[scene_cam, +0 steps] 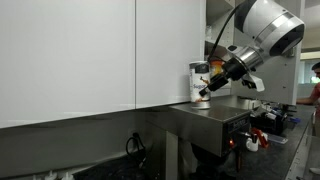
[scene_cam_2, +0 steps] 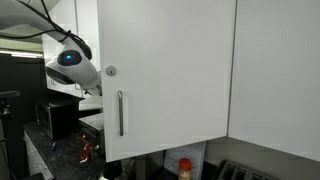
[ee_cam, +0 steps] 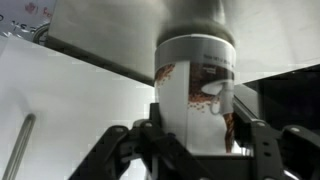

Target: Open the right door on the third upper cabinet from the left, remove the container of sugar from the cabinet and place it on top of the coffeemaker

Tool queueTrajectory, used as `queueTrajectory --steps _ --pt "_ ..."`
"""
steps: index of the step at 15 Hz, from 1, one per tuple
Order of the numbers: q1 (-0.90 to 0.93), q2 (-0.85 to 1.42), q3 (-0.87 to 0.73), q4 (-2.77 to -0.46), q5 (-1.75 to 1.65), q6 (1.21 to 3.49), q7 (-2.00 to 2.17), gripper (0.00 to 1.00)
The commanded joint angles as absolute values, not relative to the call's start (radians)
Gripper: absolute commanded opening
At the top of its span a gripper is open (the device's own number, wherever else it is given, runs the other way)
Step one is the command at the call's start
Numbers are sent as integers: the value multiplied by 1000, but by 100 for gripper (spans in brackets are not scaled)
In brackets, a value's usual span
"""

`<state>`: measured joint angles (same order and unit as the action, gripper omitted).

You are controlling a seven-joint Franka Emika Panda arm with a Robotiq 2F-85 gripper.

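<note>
The container of sugar (scene_cam: 197, 80) is seen out of the cabinet and over the flat top of the coffeemaker (scene_cam: 205, 118), about midway between that top's side edges in an exterior view. Its long axis is upright or nearly so, with the darker lid uppermost. Whether its base is resting on the steel top or is held just above it cannot be told.

The gripper (scene_cam: 206, 90) is opening about the lower body of the container from the side. In the wrist view the jaws are parted only by the canister's width, with a finger (ee_cam: 262, 150) close against each flank of the label and no gap to be made out. The container thus lies directly between the jaws, and the coffeemaker's top directly beneath it. The coming move is judged to be the rest of the release.

The arm (scene_cam: 268, 25) is bent over from above, its wrist sloped down toward the canister. The right door (scene_cam_2: 165, 70) is swung open.
</note>
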<state>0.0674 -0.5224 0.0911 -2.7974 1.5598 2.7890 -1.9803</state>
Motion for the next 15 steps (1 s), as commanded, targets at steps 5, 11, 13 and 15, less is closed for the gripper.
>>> queueTrajectory --steps 5,11,13,15 --pt "77 -510 104 -2796 1650 2815 -2081 100" --pt "71 -503 114 -2796 1593 2838 -1998 100" --pt "60 -497 112 -2796 1515 2835 -1892 100" --pt "30 -504 120 -2796 1427 2838 -1775 100"
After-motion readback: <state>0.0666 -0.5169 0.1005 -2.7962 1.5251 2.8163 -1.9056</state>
